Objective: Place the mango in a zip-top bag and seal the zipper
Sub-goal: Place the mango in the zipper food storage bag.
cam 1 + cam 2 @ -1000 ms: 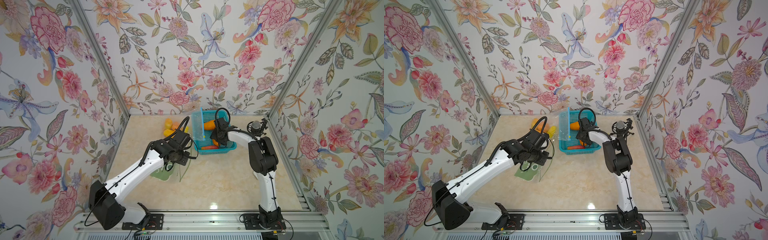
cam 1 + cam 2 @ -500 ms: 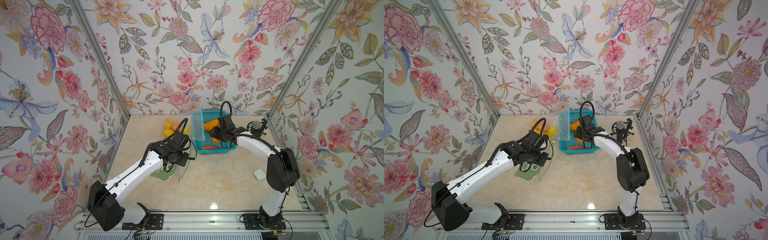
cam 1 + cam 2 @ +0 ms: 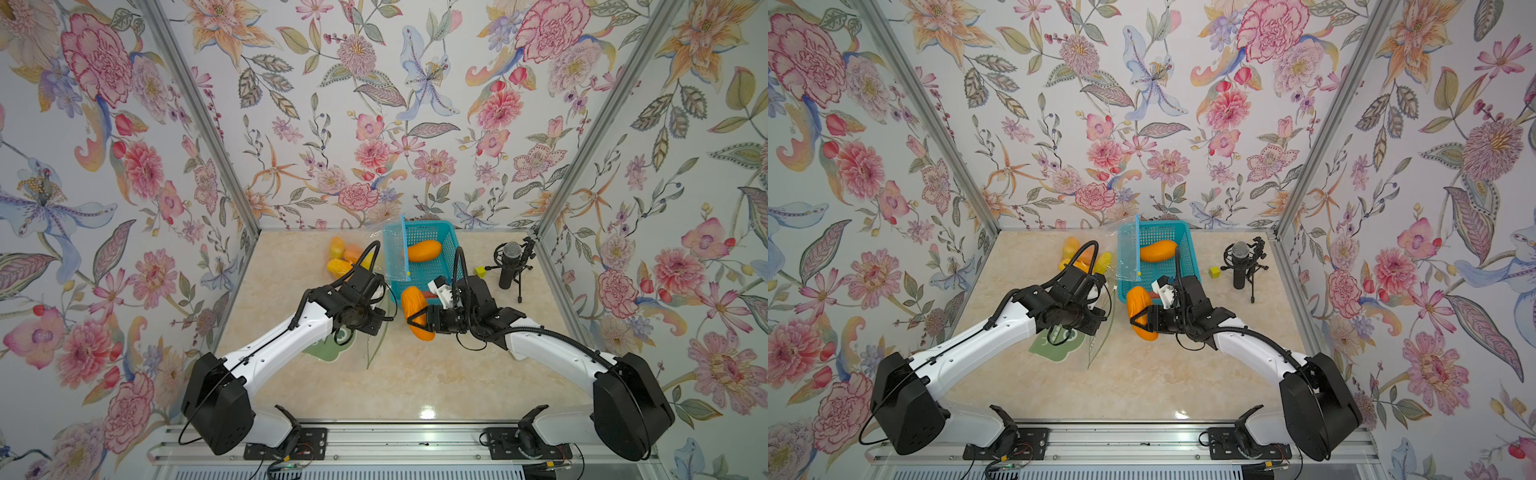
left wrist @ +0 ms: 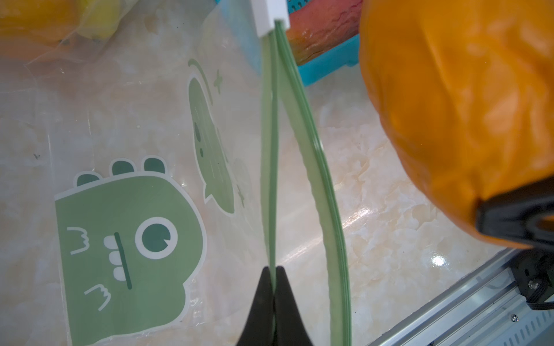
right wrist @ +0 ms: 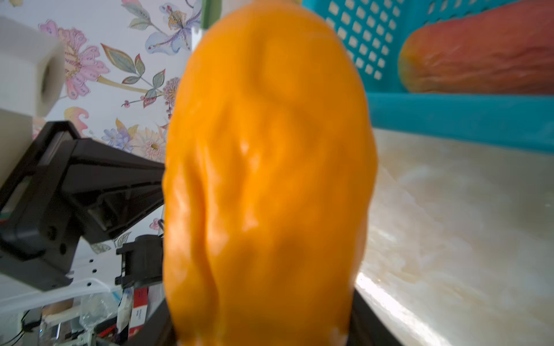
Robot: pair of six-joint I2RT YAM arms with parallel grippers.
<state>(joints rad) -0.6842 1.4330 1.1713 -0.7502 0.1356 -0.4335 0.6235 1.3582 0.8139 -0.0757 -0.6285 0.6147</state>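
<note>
Mango, carried out of the basket in the last second, is now pinched in the right jaws above the middle of the counter, beside the zip-top bag mouth, one rim being gripped by the left jaws pressed together; insertion is judged imminent.

Marble tbl, basket, bag, mic, cube

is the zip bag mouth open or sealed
Open: on the zip-top bag, the two green zipper strips bow apart, one pinched in the left fingers.
</note>
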